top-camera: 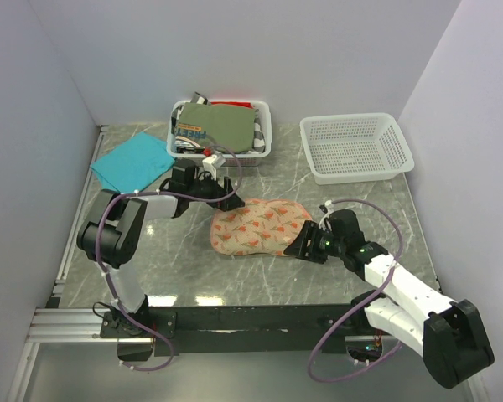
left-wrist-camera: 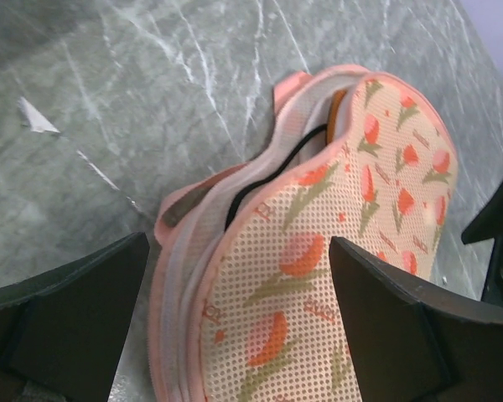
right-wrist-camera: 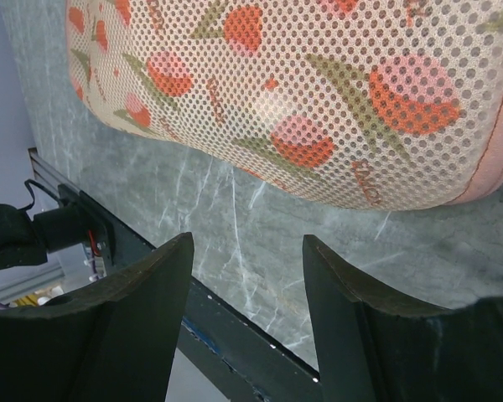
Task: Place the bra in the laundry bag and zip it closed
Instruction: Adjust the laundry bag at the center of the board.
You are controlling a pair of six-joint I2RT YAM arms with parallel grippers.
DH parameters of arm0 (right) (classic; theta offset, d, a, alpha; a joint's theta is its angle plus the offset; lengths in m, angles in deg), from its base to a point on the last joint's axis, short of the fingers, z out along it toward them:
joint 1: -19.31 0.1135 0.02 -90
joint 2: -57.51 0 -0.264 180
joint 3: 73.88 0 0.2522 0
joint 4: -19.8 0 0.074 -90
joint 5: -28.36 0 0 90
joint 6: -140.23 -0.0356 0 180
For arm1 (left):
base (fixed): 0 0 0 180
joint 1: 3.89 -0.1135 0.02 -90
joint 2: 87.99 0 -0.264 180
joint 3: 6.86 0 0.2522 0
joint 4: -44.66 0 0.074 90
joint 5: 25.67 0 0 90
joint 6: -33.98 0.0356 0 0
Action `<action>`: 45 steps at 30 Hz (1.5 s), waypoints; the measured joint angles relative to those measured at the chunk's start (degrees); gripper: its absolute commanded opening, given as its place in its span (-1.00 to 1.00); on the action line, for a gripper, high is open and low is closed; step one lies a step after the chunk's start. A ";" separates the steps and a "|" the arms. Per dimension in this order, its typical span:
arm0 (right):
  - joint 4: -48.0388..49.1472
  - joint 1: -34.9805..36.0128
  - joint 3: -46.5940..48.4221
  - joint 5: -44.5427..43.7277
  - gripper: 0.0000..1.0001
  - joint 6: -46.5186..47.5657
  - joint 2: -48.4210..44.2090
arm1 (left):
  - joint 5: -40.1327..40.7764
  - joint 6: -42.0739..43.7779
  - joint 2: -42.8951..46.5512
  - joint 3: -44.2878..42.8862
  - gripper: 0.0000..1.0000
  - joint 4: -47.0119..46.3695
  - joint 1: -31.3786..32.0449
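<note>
Because the bra (left-wrist-camera: pixel 339 102) is tucked inside the laundry bag (top-camera: pixel 260 226) (edge gaping) at the middle of the table (top-camera: pixel 168 260), the left gripper (top-camera: pixel 220 188) is poised wide open, empty, over the unzipped rim; the right gripper (top-camera: pixel 307 243) is held half-open, empty, beside the bag's right end, presumably to brace.

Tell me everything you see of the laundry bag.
The laundry bag is a two-lobed pinkish-beige mesh case with orange-red flower print and pink edging. It lies flat on the grey table, one edge gaping unzipped, a dark strap showing inside. The open left gripper straddles one end; the right gripper sits off the other.
</note>
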 measured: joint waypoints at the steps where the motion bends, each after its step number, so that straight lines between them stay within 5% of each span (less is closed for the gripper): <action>1: 0.00 0.00 -0.02 0.00 0.25 -0.13 0.09 | -0.55 0.24 0.00 0.13 0.93 0.04 0.00; 21: 0.11 2.32 0.00 0.17 0.23 -1.05 1.79 | 2.10 0.37 -1.51 3.80 0.95 -0.81 -0.04; 24: 0.26 2.84 0.00 0.20 0.17 -1.07 3.02 | 2.10 -0.39 -1.51 3.80 0.68 -1.07 -0.04; 25: 0.37 2.93 0.00 0.22 0.16 -1.03 3.52 | 2.10 -0.81 -1.51 3.82 0.35 -1.18 -0.04; 28: 0.92 3.37 0.00 0.20 0.15 -1.05 5.84 | 2.27 -2.32 -1.49 4.35 -0.12 -2.23 -0.04; 31: 1.64 3.65 0.13 0.13 0.14 -0.98 8.22 | 2.78 -3.78 -1.38 5.33 -0.33 -3.41 -0.04; 45: 4.31 3.76 6.73 -6.32 0.14 -0.11 18.99 | 10.19 -11.30 8.20 15.15 -0.46 -6.71 2.08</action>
